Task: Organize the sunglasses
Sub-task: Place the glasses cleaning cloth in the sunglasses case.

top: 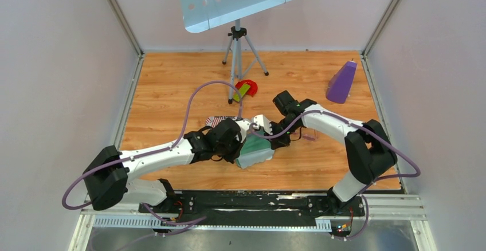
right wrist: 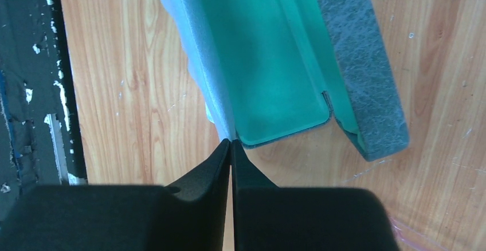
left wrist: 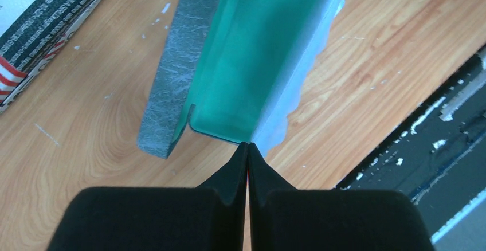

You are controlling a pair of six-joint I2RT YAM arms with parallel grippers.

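An open grey case (top: 252, 145) with a green lining lies at the table's middle, and both arms meet over it. A light blue-grey cloth (left wrist: 298, 73) stands stretched along the case's near side. My left gripper (left wrist: 247, 145) is shut on one end of the cloth. At the opposite end of the cloth (right wrist: 195, 50) my right gripper (right wrist: 231, 142) is shut on it too. The green inside of the case (right wrist: 269, 62) holds nothing. The sunglasses (top: 308, 136), pale pink and nearly see-through, lie on the wood just right of the right gripper, apart from the case.
A striped red, white and black pouch (left wrist: 40, 27) lies beyond the case on the left. Farther back are a tripod stand (top: 238, 50), a red and green object (top: 246, 88) and a purple cone-shaped object (top: 341, 82). The black rail (top: 252, 202) runs along the near edge.
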